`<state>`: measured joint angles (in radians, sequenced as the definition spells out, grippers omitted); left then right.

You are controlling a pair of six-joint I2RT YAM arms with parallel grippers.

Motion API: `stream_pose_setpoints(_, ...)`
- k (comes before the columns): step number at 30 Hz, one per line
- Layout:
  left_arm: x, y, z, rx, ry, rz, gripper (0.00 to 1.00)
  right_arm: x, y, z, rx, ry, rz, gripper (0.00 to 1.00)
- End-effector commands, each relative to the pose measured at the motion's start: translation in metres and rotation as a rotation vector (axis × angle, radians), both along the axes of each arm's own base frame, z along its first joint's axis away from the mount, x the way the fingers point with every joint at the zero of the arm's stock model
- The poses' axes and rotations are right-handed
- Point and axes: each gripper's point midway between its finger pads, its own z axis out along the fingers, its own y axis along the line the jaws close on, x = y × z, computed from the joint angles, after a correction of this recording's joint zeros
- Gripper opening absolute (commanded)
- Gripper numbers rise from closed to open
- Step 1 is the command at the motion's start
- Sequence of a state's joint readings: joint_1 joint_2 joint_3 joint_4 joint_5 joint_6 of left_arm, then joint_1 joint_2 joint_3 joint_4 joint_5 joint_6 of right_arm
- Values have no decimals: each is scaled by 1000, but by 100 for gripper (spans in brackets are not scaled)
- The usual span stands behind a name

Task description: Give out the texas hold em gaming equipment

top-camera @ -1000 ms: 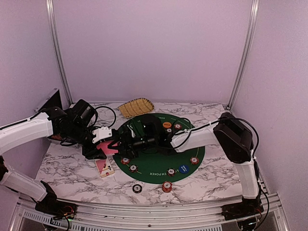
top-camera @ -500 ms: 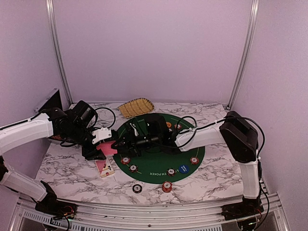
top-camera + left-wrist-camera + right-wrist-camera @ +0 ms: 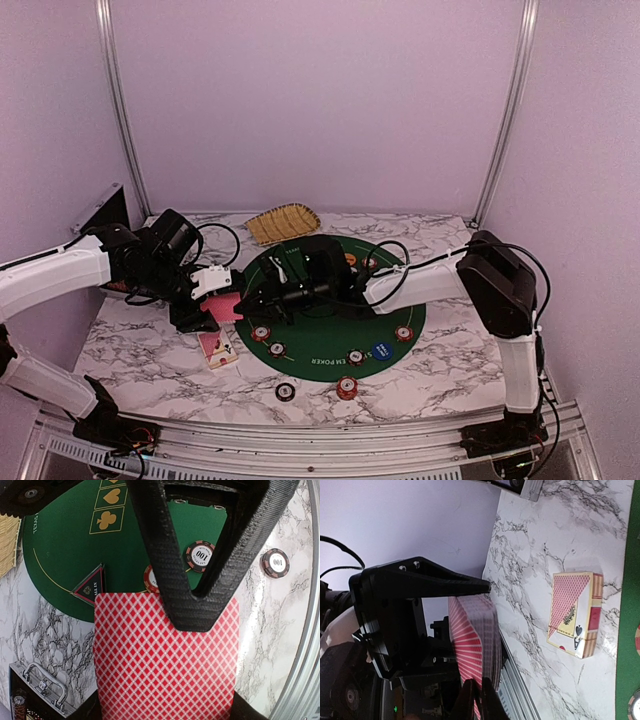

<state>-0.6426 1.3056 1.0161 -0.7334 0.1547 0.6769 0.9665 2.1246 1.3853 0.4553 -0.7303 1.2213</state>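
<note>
My left gripper (image 3: 212, 300) is shut on a stack of red-backed playing cards (image 3: 226, 308), held well above the marble at the green mat's left edge. In the left wrist view the cards (image 3: 160, 670) fill the lower frame. My right gripper (image 3: 250, 300) reaches in from the mat, and its fingers (image 3: 170, 580) lie over the top of the stack. Seen from the right wrist, my right gripper (image 3: 479, 700) is pinched shut on the edge of a card at the stack (image 3: 472, 635). Striped chips (image 3: 260, 333) (image 3: 346, 387), a blue button (image 3: 380, 350), an orange button (image 3: 347, 258) and a black triangular button (image 3: 90, 586) lie around the mat (image 3: 330, 330).
A card box (image 3: 218, 348) lies on the marble below the left gripper. The yellow woven basket (image 3: 283, 222) sits at the back. A black case (image 3: 105, 215) stands open at the far left. Metal frame rails run along the near edge.
The right gripper has stayed at the stack and its jaws have closed on a card's edge. The left gripper and its cards have stayed put.
</note>
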Motion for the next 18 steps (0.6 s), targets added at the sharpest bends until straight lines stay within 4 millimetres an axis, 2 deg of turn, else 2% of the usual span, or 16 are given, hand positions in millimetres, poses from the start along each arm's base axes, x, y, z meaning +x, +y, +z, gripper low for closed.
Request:
stream_pose_setpoints(1,-1,1,-1,3,-2,7,11,2,1,29,60,-33,10,1)
stream_pose_setpoints(12,0,3,-5,16,2,15,8,13,-22,38,64,-48,-17,0)
stream_pose_setpoints(18,0,6,-5,21,-2,20,5,22,-40,35,43,-50,-33,0)
